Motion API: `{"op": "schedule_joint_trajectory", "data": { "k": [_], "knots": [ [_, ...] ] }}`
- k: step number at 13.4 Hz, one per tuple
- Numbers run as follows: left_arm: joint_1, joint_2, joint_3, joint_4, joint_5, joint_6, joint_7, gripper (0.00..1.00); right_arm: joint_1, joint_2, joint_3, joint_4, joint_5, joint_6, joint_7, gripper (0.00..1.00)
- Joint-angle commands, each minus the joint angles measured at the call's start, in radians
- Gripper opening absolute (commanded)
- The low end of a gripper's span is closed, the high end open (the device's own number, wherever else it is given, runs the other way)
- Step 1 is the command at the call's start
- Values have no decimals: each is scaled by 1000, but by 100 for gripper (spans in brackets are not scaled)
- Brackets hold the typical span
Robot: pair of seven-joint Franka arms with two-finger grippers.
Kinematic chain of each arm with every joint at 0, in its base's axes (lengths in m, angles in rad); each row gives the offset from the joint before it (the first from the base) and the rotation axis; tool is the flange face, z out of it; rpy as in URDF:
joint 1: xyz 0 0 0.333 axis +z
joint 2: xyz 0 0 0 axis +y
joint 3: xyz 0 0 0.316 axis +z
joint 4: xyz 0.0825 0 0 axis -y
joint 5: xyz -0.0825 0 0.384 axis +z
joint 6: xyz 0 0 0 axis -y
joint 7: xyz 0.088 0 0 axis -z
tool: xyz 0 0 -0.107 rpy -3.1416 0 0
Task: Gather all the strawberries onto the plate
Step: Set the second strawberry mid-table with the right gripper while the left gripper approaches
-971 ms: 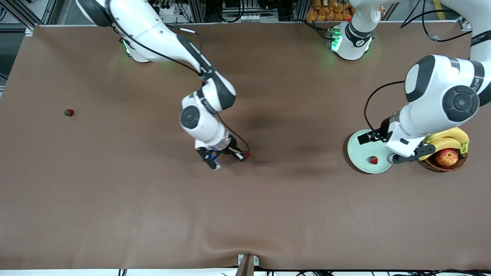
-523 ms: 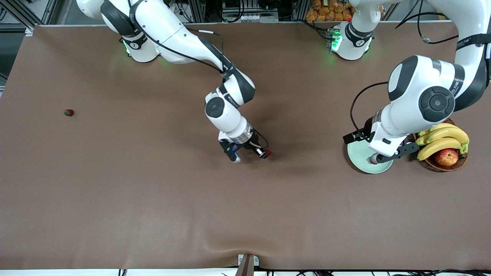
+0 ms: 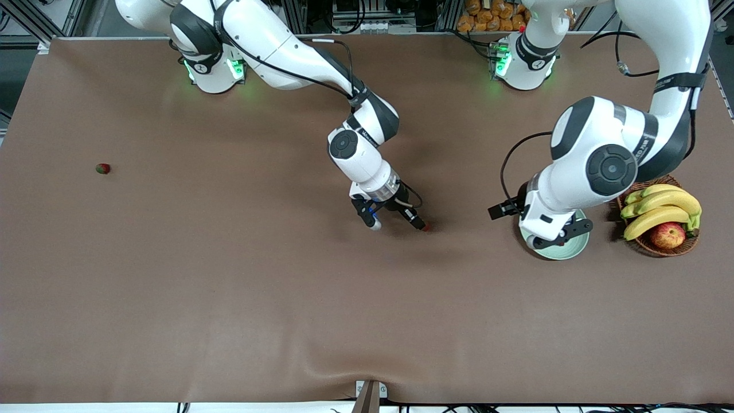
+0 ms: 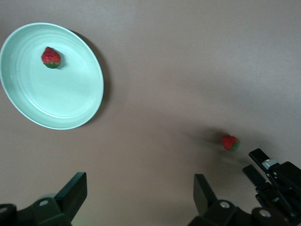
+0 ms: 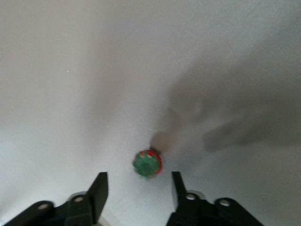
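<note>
Front view shows you the brown matte table (image 3: 229, 298), its covering smooth with a slight ripple at the edge nearest the camera. Both white, glossy arms reach out over it.

Next in size is the round, shallow, pale mint plate (image 4: 28, 101) with faint concentric rings and a smooth raised rim. Your left tool (image 3: 553, 236) hangs high and off to one side of it, fingers (image 4: 70, 193) spread wide with nothing between them. Just beside that tool, toward the left arm's end of the table, sits a brown woven basket (image 3: 659, 248) holding yellow bananas (image 3: 659, 209) and a red-yellow apple (image 3: 668, 235).

Your right tool (image 3: 398, 221) is over the middle of the table, well apart from the plate. Its black fingers (image 5: 96, 190) are parted and grip nothing.

Now the berries, smallest of all. One strawberry (image 4: 51, 57) lies on its side in the plate; its long axis runs flat along the plate, green cap at one end. A second strawberry (image 5: 147, 163) is just off the right tool's fingertips. In the right wrist view you look straight at its green cap, so its long axis points roughly up at that tool. Whether it touches the table you cannot tell. The third strawberry (image 3: 102, 168) lies well away from both tools, near the right arm's end of the table; its direction is too small to read.

No readable writing shows anywhere.
</note>
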Motion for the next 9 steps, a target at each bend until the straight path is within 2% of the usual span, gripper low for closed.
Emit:
{"op": "schedule_joint_trajectory", "data": {
  "k": [1,4,6,9],
  "knots": [
    [-37,29,2,58,0,-12,-36,100,-8,16,-12,37,7,-3,3,100],
    [-61,57,3,81,0,-10,-40,100,-38,-12,-13,37,2,-38,0,100],
    [-64,58,3,80,0,4,-42,100,-75,-47,-28,38,-13,-162,-3,100],
    [-72,60,3,80,0,7,-51,100,-147,-95,-42,40,-115,-343,-11,100]
  ]
}}
